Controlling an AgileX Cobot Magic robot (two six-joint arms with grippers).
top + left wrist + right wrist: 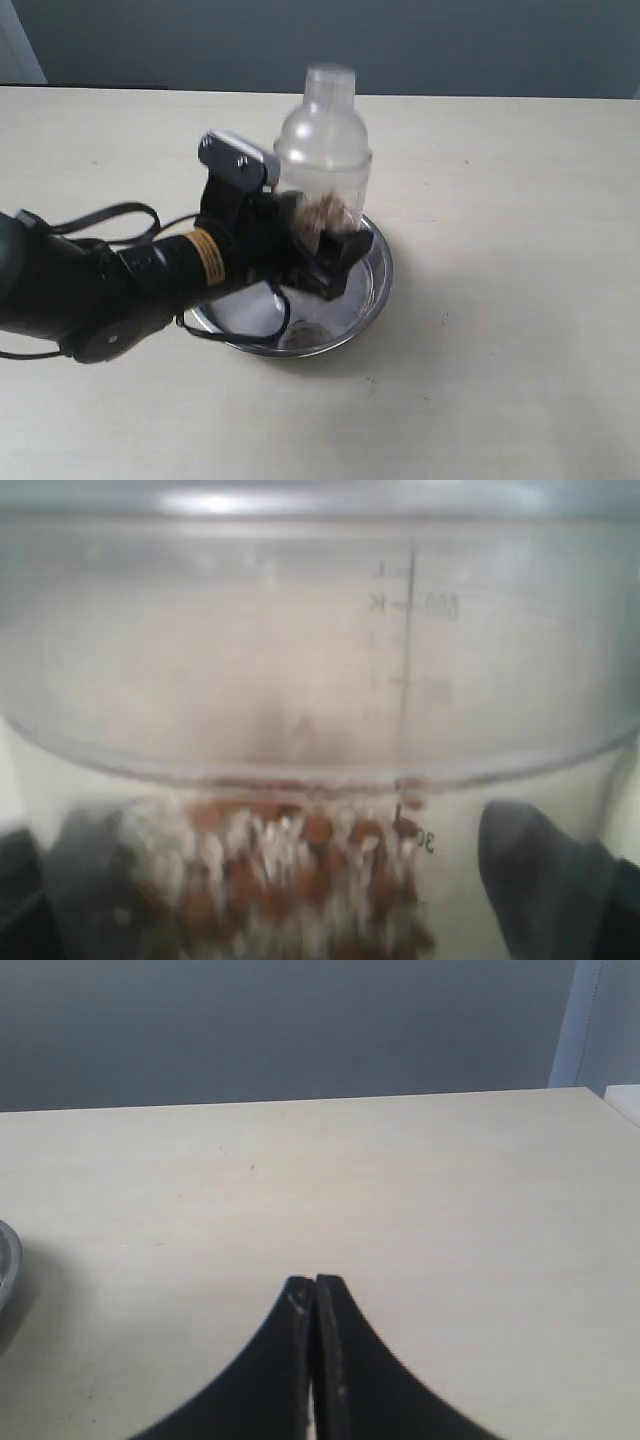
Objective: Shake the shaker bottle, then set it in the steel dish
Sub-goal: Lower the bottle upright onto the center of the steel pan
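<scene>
The shaker bottle [322,150] is clear plastic with a frosted dome and small cap. It stands upright in the air over the steel dish [372,290]. My left gripper [320,245] is shut on its lower body, a black finger on each side. In the left wrist view the shaker bottle [320,680] fills the picture, brown granules [300,870] blurred inside it, with a dark finger [535,880] at each side. My right gripper [315,1285] is shut on nothing, low over bare table, and does not appear in the exterior view.
The pale tabletop [500,200] spreads around the dish. A sliver of the steel dish's rim [6,1260] shows at the edge of the right wrist view. A grey wall [400,40] runs behind the table's far edge. Black cables [120,215] trail from my left arm.
</scene>
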